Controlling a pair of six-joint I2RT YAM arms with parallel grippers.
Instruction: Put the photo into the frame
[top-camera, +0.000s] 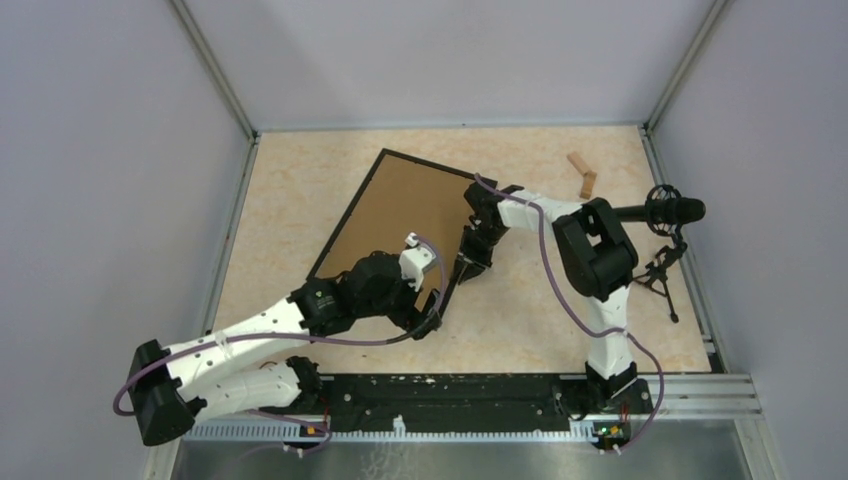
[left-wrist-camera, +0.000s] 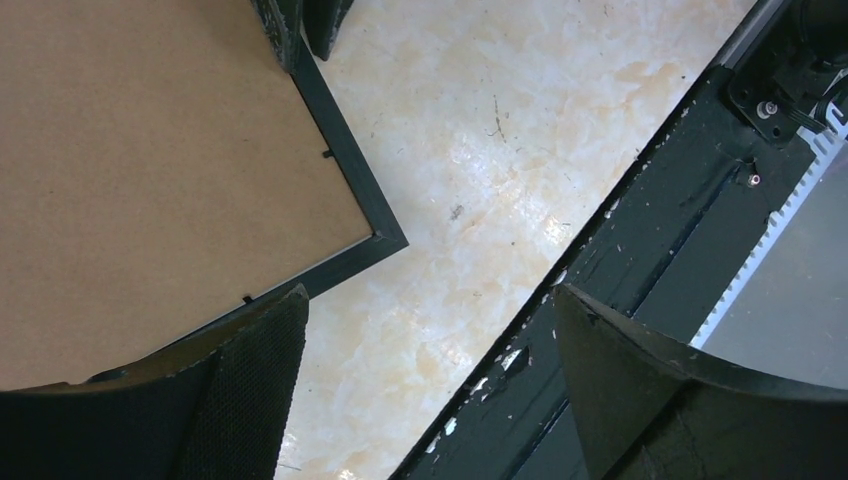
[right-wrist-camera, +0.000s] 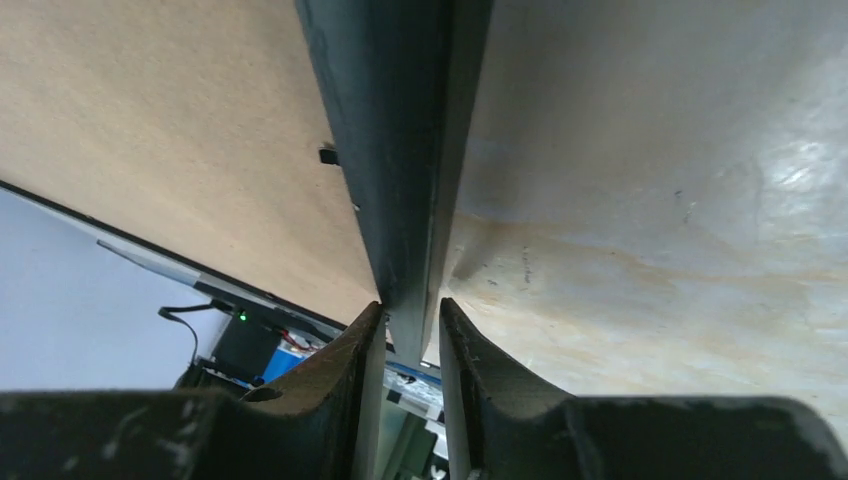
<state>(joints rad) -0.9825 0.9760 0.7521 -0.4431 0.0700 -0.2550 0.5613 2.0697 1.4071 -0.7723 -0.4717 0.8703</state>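
Mounting rail: black bar along the near edge of the table, carrying both arm bases.

Left gripper: jaws spread wide and holding nothing. It hangs above the near corner of the frame, with one finger over the brown back just inside that corner. The other finger is out over the rail side, and bare table shows between them. In the top view the left gripper sits at the frame's nearest corner.

Frame, near part: thin black edge meeting in a corner, brown board inside it, small black tabs along the inner edge.

Right gripper: fingers pressed together on the frame's thin black right-hand edge, one on the brown back side and one on the table side. From above, the right gripper meets that edge partway along, farther from the bases than the left gripper.

Frame, whole: back side up near the middle of the table, turned at an angle so one corner points toward the bases and the opposite one toward the far wall. Whether the gripped edge is raised off the table cannot be told.

Wooden block: small and bent, far right on the table, well apart from the frame.

Microphone: black, on a small stand at the right edge.
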